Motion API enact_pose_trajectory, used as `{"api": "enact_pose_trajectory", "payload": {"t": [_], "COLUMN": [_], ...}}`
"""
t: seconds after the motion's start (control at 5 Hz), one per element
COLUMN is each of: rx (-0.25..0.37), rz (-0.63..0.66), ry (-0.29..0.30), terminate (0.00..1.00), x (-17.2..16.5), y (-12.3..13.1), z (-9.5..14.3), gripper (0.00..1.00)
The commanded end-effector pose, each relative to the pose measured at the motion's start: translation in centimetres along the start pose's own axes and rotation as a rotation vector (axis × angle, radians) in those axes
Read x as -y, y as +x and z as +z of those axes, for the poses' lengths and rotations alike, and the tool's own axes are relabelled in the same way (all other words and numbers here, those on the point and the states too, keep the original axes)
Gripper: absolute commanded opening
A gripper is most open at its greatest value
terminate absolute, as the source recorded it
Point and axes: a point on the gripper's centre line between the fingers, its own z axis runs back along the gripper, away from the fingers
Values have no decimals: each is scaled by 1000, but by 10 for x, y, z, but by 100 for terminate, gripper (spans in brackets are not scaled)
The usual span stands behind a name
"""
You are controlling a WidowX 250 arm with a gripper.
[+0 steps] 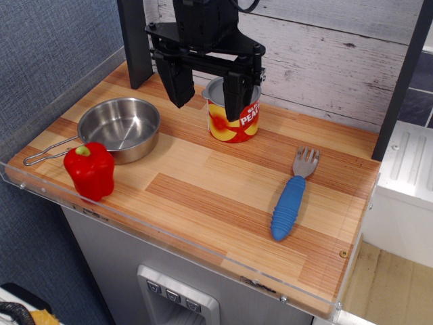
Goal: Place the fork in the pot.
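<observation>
Observation.image is the only view given: the fork (293,194) is seen lying flat on the wooden bench (203,183), well apart from the pot (120,128) and to its right, tines pointing away from the front edge. The pincer (206,98) is held released and empty above the bench, in front of the peaches can (232,118). A red pepper (89,170) is stood touching the pot's front. A whitewashed plank wall (325,61) is seen behind.

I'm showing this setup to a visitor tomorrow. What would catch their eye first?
Probably the bright red pepper at the front left, touching the shiny steel pot. Next, the blue-handled fork lying alone at the right, and the black gripper, jaws open, hanging at the back in front of the peaches can.
</observation>
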Motion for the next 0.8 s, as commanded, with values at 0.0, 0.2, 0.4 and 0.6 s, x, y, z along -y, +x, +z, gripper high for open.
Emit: {"api": "enact_pose_trajectory", "payload": {"t": [0.0, 0.2, 0.4, 0.6], "rx": [0, -24, -9, -8], "rz": [0, -57, -86, -134], "ry": [0, 30, -5, -23], "terminate": [0, 0, 0, 0], "x": [0, 22, 45, 62], "y": [0, 0, 6, 8], "z": [0, -22, -45, -73], "gripper": [100, 100, 100, 100]}}
